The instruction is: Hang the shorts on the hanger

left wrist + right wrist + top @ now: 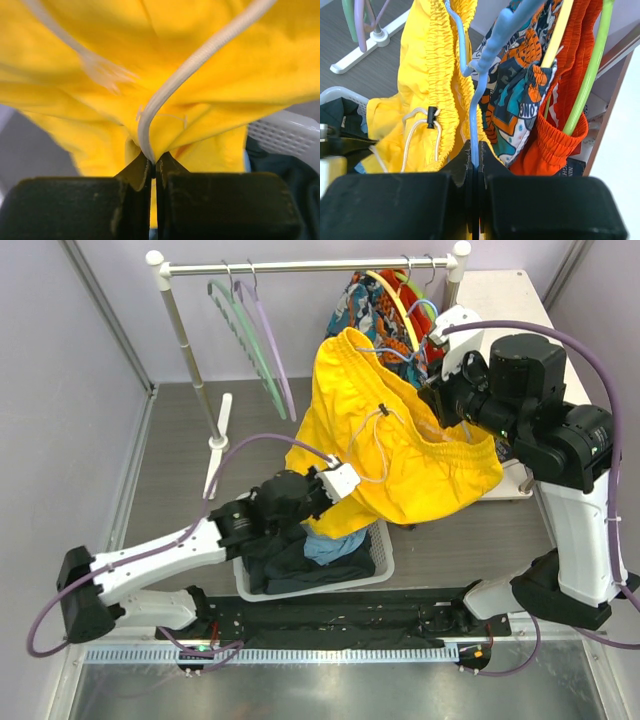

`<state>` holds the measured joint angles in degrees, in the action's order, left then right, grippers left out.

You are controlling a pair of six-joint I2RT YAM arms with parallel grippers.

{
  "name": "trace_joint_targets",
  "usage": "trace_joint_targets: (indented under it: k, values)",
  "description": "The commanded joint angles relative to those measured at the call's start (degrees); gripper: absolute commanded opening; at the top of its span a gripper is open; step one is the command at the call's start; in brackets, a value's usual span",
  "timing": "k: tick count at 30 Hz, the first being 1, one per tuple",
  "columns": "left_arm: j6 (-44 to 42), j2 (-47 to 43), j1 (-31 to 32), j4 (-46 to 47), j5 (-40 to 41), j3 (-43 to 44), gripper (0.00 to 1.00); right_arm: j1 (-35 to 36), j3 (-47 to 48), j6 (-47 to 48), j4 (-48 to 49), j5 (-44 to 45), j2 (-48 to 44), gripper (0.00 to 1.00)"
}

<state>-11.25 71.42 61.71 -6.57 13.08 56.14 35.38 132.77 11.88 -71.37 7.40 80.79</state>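
Observation:
The bright yellow shorts (400,445) hang in the air over the basket, held up between both arms. My left gripper (345,480) is shut on their lower edge; in the left wrist view (154,161) yellow fabric (210,65) and the white drawstring (165,95) run into the closed jaws. My right gripper (437,395) is shut on the thin light-blue hanger (398,353). In the right wrist view (475,160) the hanger (487,60) rises from the jaws, and the shorts' gathered waistband (437,65) lies against it on the left. The hanger's lower part is hidden by the shorts.
A clothes rail (300,267) at the back holds a mint-green hanger (240,335), a lilac hanger (275,355), orange-and-teal patterned shorts (362,302) and a red-orange garment (565,130). A white laundry basket (385,562) with dark clothes sits below. The rail's base (217,443) stands at the left.

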Motion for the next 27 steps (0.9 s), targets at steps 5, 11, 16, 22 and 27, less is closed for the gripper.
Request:
trace_joint_targets:
  k: [5,11,16,22,27]
  values:
    - [-24.51,-4.19,-3.87,18.06,10.73,-0.15,0.0,-0.31,-1.45,-0.01,13.0,2.62,-0.28,0.01]
    - [-34.62,3.46,-10.21,32.28,13.98,2.4,0.0,-0.31,-1.64,-0.63,16.26,3.15,2.17,0.01]
    - [-39.28,8.9,-10.56,41.09,15.05,-1.46,0.0,-0.22,-1.73,-0.45,19.68,3.32,4.37,0.01]
    - [-42.54,14.18,-11.17,48.58,13.99,-3.49,0.0,-0.22,-2.08,-0.28,22.41,5.86,7.97,0.01]
    - [-42.03,20.94,-13.9,51.39,15.65,-0.87,0.0,-0.22,-1.64,-0.45,25.14,7.8,10.17,0.01]
